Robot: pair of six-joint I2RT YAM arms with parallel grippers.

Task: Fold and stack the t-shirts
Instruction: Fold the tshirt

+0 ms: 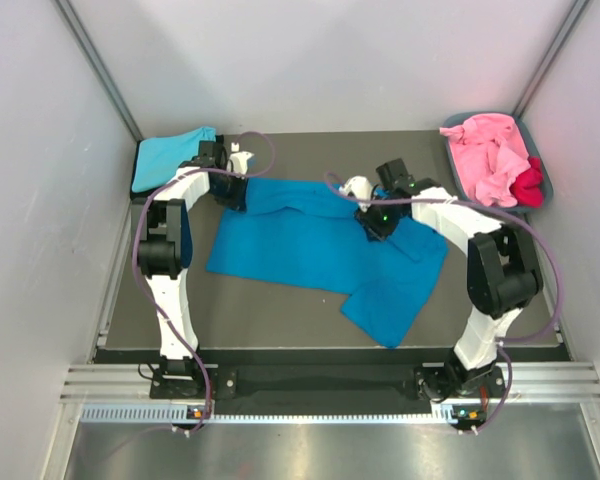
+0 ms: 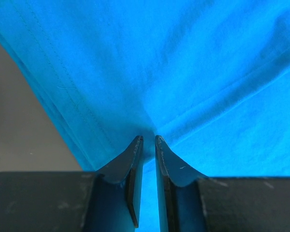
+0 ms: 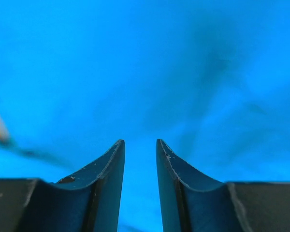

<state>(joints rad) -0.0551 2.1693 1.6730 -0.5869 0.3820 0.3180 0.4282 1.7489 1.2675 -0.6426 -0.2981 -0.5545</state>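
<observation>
A bright medium-blue cloth t-shirt (image 1: 320, 255) lies spread out in the middle of the dark grey tabletop (image 1: 280, 320). Its body runs from left to right, and one part reaches toward the near right.

The left gripper (image 2: 147, 138) is down on the far left edge of this shirt. Its jaws stand very narrow, and creases in the blue cloth run together at their tips, so a small fold of the shirt is pinched between them. A stitched hem runs slantwise past the jaws on the left, with bare tabletop beside it.

The right gripper (image 3: 140, 141) is low over the far middle of the same shirt. Its jaws stand a little apart, wider than the left pair. The blue cloth fills that view and is blurred, so I cannot tell whether any of it is caught between them.

A lighter turquoise shirt (image 1: 170, 155) lies folded at the far left corner. At the far right corner sits a grey-blue oval tub (image 1: 447, 143) holding crumpled pink shirts (image 1: 485, 155) and a crimson shirt (image 1: 528, 187).
</observation>
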